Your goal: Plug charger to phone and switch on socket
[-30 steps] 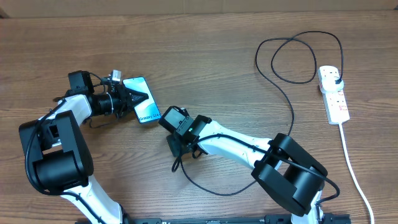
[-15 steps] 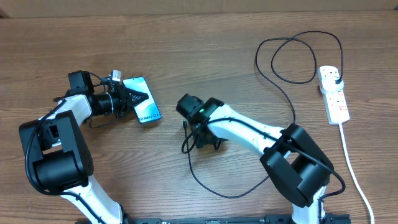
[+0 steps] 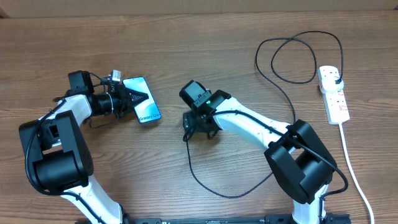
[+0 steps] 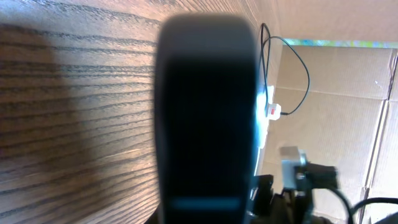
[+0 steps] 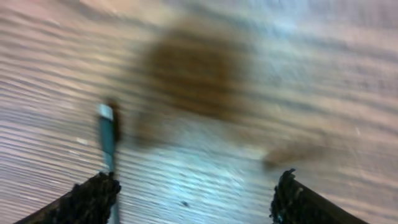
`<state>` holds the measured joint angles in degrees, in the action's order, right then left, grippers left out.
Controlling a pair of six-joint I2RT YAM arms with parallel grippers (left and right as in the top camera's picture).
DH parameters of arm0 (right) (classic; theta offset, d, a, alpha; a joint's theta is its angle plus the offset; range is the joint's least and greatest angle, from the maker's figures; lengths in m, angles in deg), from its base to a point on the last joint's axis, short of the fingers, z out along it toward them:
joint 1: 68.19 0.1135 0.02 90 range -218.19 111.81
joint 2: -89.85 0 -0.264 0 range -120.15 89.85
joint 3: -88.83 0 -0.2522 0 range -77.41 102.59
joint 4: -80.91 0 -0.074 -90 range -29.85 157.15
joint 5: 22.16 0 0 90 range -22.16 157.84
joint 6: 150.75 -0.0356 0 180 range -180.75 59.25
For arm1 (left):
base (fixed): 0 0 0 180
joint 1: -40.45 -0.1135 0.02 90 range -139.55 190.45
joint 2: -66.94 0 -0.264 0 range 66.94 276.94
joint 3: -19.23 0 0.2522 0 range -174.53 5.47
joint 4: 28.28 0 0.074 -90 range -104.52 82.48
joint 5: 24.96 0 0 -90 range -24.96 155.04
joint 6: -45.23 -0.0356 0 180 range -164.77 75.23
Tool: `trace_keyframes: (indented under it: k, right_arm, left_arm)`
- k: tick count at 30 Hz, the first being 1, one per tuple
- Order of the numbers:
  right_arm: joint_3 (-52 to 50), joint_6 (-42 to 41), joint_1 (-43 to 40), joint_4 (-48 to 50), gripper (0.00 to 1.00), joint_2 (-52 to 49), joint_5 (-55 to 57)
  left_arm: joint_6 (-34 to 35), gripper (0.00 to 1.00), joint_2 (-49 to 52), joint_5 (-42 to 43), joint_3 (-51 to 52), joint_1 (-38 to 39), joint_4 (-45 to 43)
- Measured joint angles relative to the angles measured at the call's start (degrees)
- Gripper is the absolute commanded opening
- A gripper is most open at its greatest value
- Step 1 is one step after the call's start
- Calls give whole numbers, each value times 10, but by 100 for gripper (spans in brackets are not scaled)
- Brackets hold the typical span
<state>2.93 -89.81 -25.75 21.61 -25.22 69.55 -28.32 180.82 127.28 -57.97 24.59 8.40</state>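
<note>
The phone [image 3: 147, 109], its blue-cyan screen up, lies left of centre with its left edge between the fingers of my left gripper [image 3: 137, 98], which is shut on it. In the left wrist view the phone [image 4: 205, 112] is a dark blurred slab filling the middle. The charger cable [image 3: 214, 190] loops across the table to its white plug [image 3: 336, 79] in the white socket [image 3: 336, 104] at the far right. My right gripper [image 3: 198, 129] hovers right of the phone, open and holding nothing. The connector tip [image 5: 106, 134] lies on the wood beside its left finger [image 5: 93, 198].
The socket's thick white cord [image 3: 356, 171] runs down the right edge of the table. The cable forms a loop [image 3: 292, 59] at the back right. Cardboard walls [image 4: 336, 81] stand beyond the table. Both arm bases sit at the front edge.
My right gripper has pulled away from the phone's end towards the right and back, and its jaws have widened. The cable's free end shifted with it. The left arm and phone have not moved.
</note>
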Motion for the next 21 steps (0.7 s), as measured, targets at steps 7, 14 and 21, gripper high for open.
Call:
trace_keyframes:
  k: [7,14,21]
  right_arm:
    - [29,4,17,24,57,0,0]
    - [29,2,79,29,52,-32,12]
    - [34,0,105,22,36,-56,54]
  left_arm:
    - [2,4,0,0,0,0,0]
    - [2,5,0,0,0,0,0]
    - [2,5,0,0,0,0,3]
